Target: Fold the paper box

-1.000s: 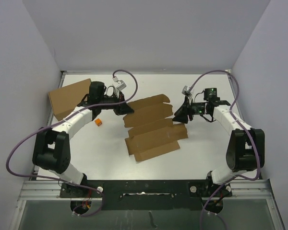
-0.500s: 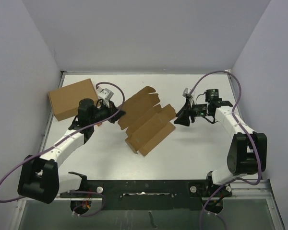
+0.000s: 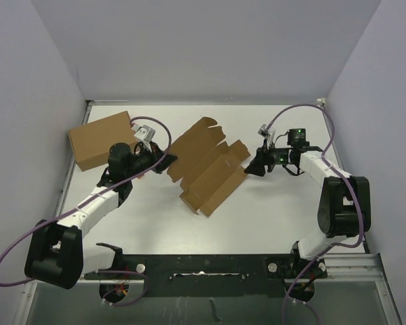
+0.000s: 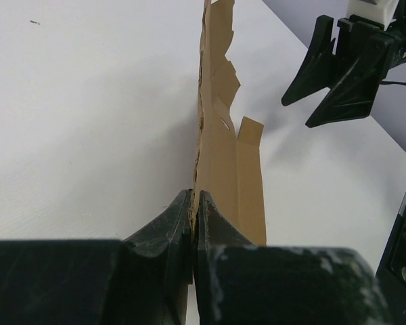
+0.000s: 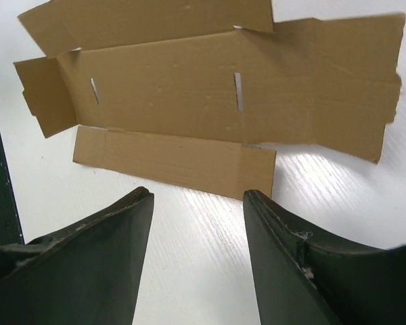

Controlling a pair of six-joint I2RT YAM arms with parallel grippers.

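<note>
The paper box (image 3: 206, 166) is an unfolded brown die-cut sheet with flaps and slots, held up at a tilt and turned diagonally mid-table. My left gripper (image 3: 168, 160) is shut on its left edge; in the left wrist view the fingers (image 4: 210, 220) pinch the sheet (image 4: 220, 145) edge-on. My right gripper (image 3: 250, 166) is open and empty, just right of the sheet's right flap, apart from it. In the right wrist view the sheet (image 5: 189, 88) lies just beyond the gripper (image 5: 197, 196).
A larger plain brown cardboard box (image 3: 100, 139) stands at the back left, just behind my left arm. White walls close the table at the back and sides. The right gripper also shows in the left wrist view (image 4: 338, 68).
My left gripper has pulled the sheet's left edge and turned the sheet counter-clockwise into a diagonal. My left arm has swung left. My right gripper has edged closer to the sheet.
</note>
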